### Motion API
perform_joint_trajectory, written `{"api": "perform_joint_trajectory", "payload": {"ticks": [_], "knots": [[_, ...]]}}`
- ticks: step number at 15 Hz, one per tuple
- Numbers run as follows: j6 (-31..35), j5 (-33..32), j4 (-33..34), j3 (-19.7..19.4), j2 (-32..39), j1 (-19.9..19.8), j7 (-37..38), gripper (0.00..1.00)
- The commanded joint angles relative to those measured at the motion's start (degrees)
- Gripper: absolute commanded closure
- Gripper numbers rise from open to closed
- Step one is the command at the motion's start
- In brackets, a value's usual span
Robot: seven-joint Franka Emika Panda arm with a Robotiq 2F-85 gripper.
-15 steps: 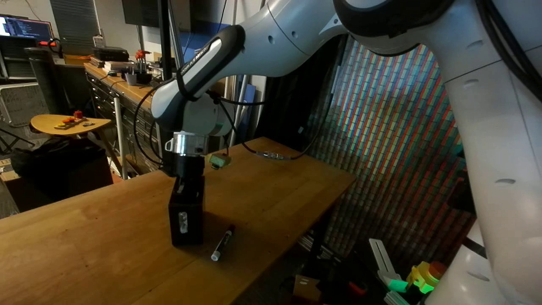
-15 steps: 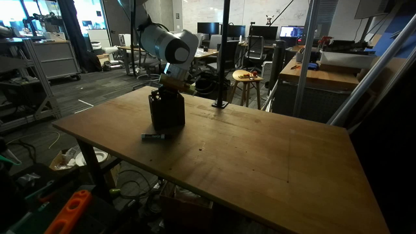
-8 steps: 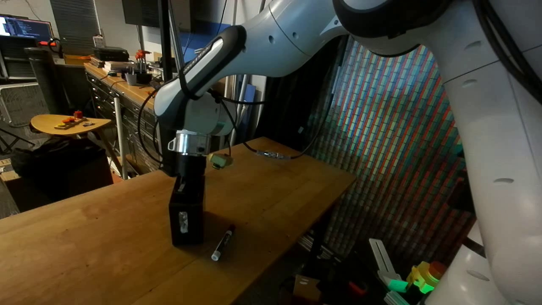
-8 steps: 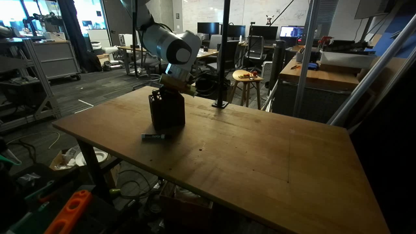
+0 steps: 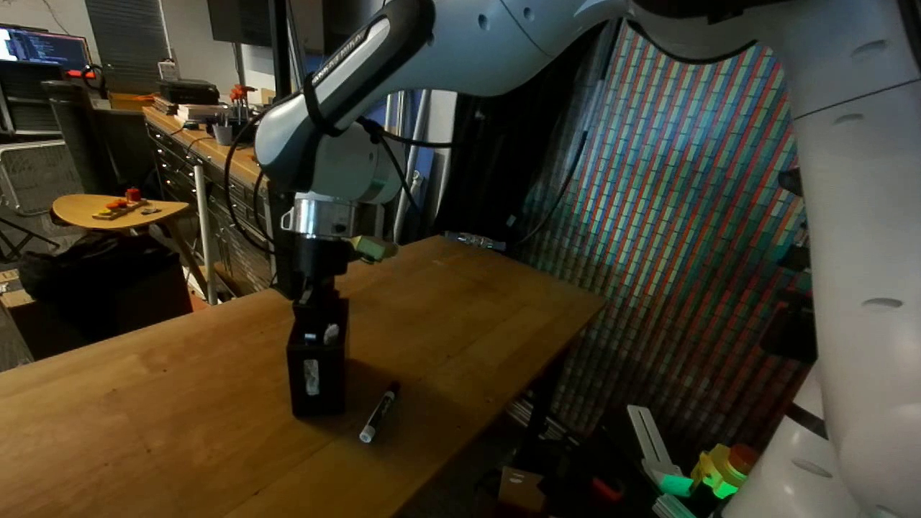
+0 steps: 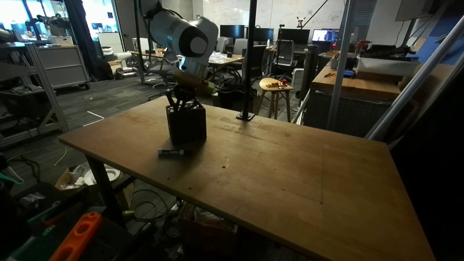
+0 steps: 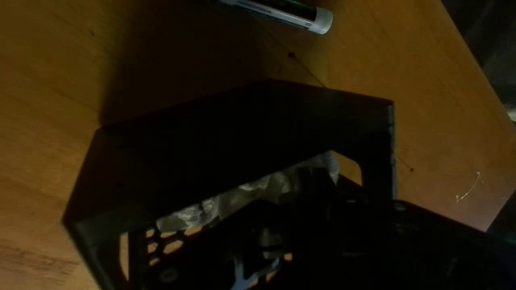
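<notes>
Standing upright and open-topped, the black box (image 6: 188, 127) apparently gives the gripper (image 6: 181, 104) at its mouth access to pale crumpled material (image 7: 203, 209) inside. The jaws are together; whether they pinch anything, I cannot tell. The gripper sits higher than 1 second ago; the marker (image 5: 378, 414), beside the box, is unmoved.

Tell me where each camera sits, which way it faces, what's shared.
An exterior view: close beside the arm, much of which shows; faces across the table.
An exterior view: above table height, facing monitors; forearm and hand show.
Wrist view: on the arm, facing down at a black box; hand partly shows.
Both exterior views share box, marker and hand.
</notes>
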Motion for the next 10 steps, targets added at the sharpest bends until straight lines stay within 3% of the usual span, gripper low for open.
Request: {"api": "perform_joint_trajectory", "payload": {"ticks": [1, 10], "knots": [[-1.61, -2.58, -4.73, -1.66, -8.89, 1.75, 4.27, 0.92], [-11.9, -14.51, -4.2, -8.53, -23.72, 1.52, 16.79, 0.91]]}}
